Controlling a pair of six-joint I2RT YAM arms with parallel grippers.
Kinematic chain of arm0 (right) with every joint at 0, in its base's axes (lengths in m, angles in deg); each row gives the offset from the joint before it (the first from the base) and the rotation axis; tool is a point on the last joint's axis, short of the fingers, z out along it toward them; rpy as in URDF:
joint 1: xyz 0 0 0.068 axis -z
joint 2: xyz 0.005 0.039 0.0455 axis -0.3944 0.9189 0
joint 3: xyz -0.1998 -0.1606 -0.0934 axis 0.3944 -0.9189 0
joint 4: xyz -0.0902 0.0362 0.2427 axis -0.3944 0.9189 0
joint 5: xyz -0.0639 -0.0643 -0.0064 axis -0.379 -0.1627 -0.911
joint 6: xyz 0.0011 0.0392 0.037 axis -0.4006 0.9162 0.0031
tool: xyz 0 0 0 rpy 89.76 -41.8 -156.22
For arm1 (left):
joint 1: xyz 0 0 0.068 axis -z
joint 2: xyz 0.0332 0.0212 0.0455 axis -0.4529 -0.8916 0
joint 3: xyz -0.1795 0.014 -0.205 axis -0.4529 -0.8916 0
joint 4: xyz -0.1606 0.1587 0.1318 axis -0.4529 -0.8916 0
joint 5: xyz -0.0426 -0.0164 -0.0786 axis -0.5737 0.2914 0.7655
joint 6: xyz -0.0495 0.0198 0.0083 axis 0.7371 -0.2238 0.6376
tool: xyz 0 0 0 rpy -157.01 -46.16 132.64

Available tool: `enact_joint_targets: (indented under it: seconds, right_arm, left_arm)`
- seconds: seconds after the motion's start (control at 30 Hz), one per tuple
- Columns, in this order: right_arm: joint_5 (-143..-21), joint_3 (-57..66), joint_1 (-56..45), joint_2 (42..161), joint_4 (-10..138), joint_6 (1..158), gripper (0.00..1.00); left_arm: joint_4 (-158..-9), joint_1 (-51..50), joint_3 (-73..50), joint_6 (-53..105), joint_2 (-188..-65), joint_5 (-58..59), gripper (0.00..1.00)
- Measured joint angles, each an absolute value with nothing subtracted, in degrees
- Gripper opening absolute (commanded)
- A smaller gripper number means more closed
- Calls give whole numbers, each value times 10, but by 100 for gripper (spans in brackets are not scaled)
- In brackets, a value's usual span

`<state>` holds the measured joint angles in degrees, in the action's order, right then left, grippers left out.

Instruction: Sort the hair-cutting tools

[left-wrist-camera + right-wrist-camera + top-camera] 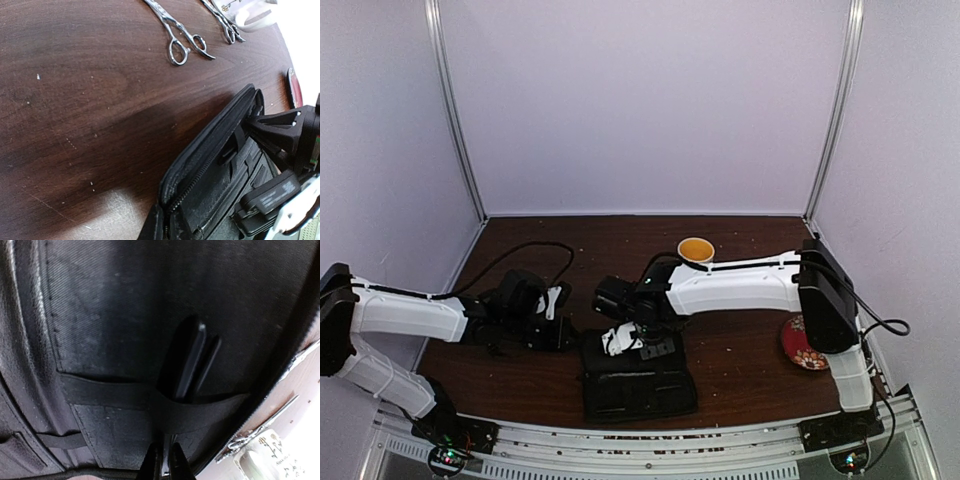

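**One high view, two close wrist views**

The top external camera looks down from above and behind the arm bases. It takes in the whole tabletop and stands well away from the left pincer and right pincer. The left wrist camera skims low, facing ahead of its pincer toward the scissors and the black case. The right wrist camera sits nearest, looking just past its pincer into the case's lining. All three views share the case.
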<state>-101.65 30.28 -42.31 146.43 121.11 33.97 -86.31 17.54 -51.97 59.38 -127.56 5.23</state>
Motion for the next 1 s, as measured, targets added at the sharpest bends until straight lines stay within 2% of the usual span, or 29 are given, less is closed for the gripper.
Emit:
enact_joint_targets:
  seconds: [0.2, 0.3, 0.43, 0.63, 0.83, 1.0]
  right_arm:
    - [-977, 253, -406, 1434, 1150, 348, 2]
    - [-957, 247, -404, 1430, 1138, 353, 9]
    - [-938, 247, -401, 1428, 1121, 360, 29]
    - [-919, 178, -394, 1358, 1099, 370, 42]
    - [-909, 103, -375, 1237, 1074, 384, 41]
    - [-908, 19, -359, 1192, 1047, 388, 20]
  left_arm:
    - [-862, 175, -520, 594, -1283, 52, 0]
    - [-862, 175, -520, 594, -1288, 51, 0]
    - [-862, 175, -515, 591, -1297, 50, 0]
    - [-853, 176, -509, 583, -1302, 53, 0]
    - [-858, 176, -494, 574, -1324, 51, 0]
    - [-862, 176, -490, 571, -1332, 51, 0]
